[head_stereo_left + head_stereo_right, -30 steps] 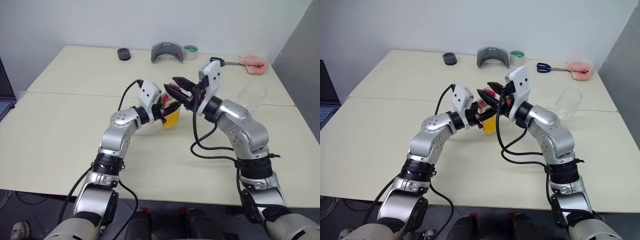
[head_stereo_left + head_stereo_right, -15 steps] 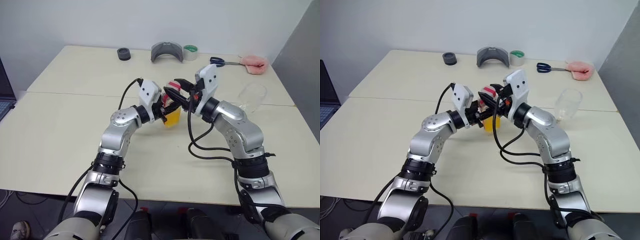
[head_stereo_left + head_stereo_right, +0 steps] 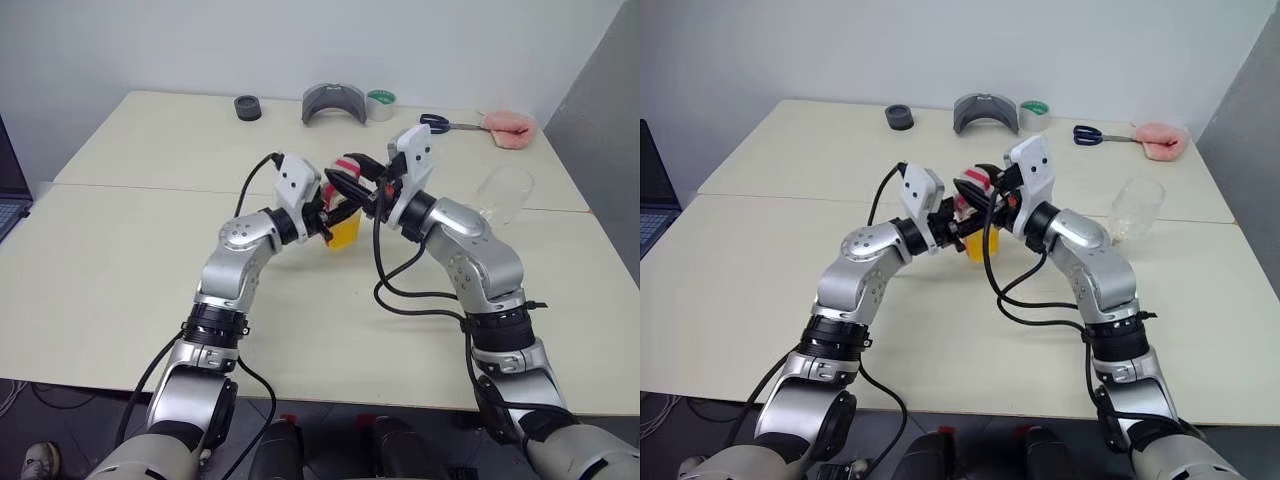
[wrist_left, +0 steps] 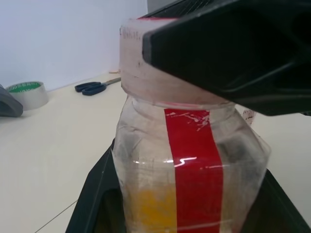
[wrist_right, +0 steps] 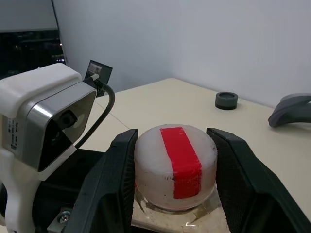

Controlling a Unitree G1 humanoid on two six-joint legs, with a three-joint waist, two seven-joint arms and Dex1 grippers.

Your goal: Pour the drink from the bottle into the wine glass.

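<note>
Red-striped cap (image 5: 176,167) between right end effector (image 5: 175,179) fingers

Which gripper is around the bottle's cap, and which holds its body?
The right gripper straddles the white-and-red cap; the left gripper is clamped on the bottle body below.

head eyes: up high, looking forward and down over the table (image 3: 120,290), both arms in frame, far edge clutter included
left wrist cam: super close, level along the left gripper (image 4: 184,213), staring at the bottle (image 4: 189,165)
right wrist cam: close too, facing the cap (image 5: 175,165) from the other side
shared: all views catch the bottle; the far tape roll (image 4: 26,93) and scissors (image 4: 95,87) show from head and left wrist
</note>
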